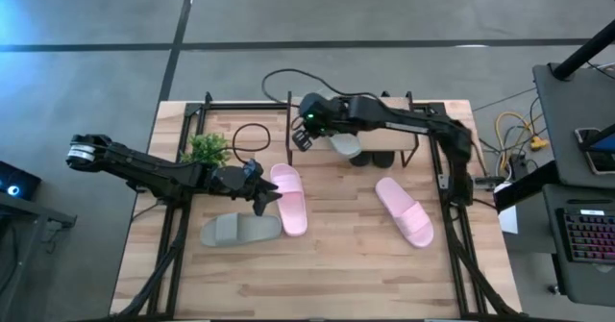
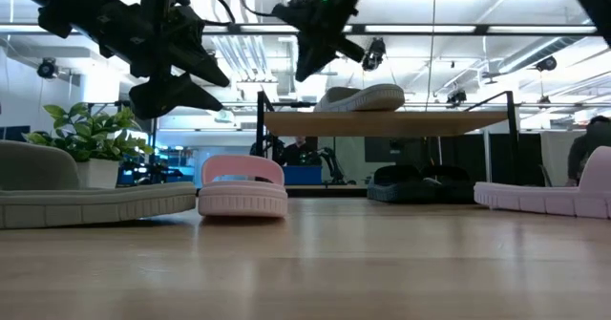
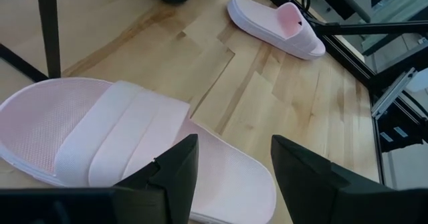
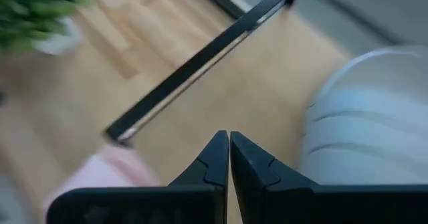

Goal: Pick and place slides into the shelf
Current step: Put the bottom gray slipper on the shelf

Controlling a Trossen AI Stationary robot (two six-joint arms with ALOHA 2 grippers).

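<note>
A pale pink slide (image 1: 290, 199) (image 3: 134, 144) lies flat on its sole on the table, left of centre. My left gripper (image 1: 259, 193) (image 3: 234, 177) hangs open above its left side, clear of it (image 2: 177, 86). A grey slide (image 1: 240, 230) lies nearer the front edge, and a second pink slide (image 1: 404, 211) lies to the right. The shelf (image 1: 384, 135) (image 2: 382, 121) stands at the far edge, with a grey slide (image 1: 344, 144) (image 2: 358, 98) on its plank and black slides (image 2: 420, 181) beneath. My right gripper (image 1: 303, 135) (image 4: 229, 157) is shut and empty, above the shelf's left end.
A small green plant (image 1: 206, 149) (image 2: 81, 129) stands at the far left beside a black cable loop (image 1: 250, 136). The table's black frame rails (image 1: 183, 216) run along both sides. Bare wood (image 1: 327, 274) lies along the near edge.
</note>
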